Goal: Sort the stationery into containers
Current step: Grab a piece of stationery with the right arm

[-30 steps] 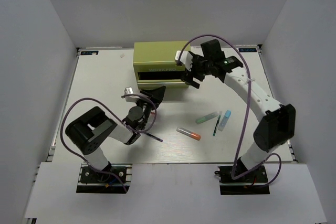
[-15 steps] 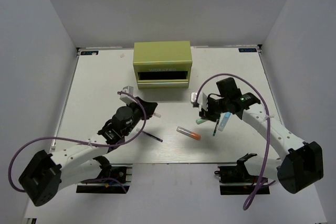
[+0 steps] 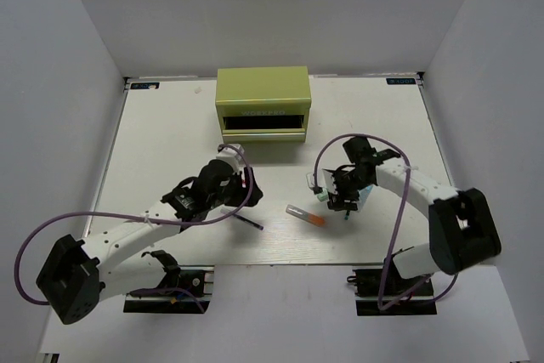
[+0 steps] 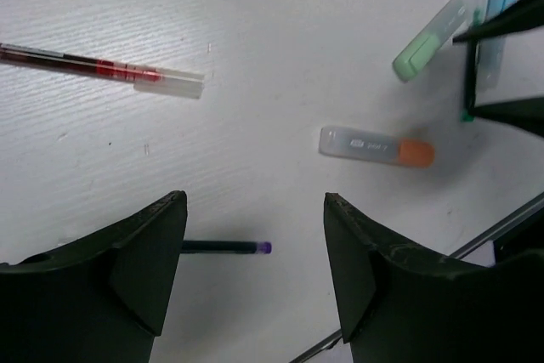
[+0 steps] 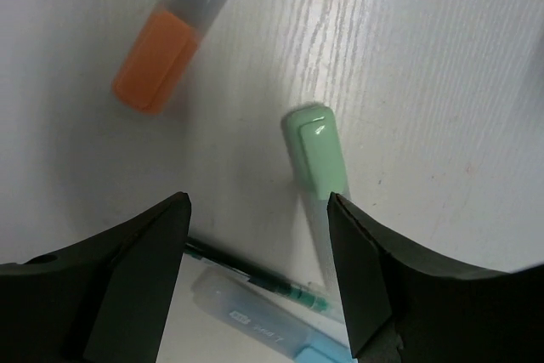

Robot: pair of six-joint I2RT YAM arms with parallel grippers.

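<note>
Pick step: right pincer (image 5: 259, 210), jaws apart, hangs over the mint-green marker (image 5: 316, 155) lying on the counter (image 5: 425, 57) beside the green pen (image 5: 255, 282), well apart from the olive chest (image 3: 262, 91); left pincer (image 4: 255, 206), also apart, above the purple pen (image 4: 225, 247); next probably lower and close on the marker alone.
</note>
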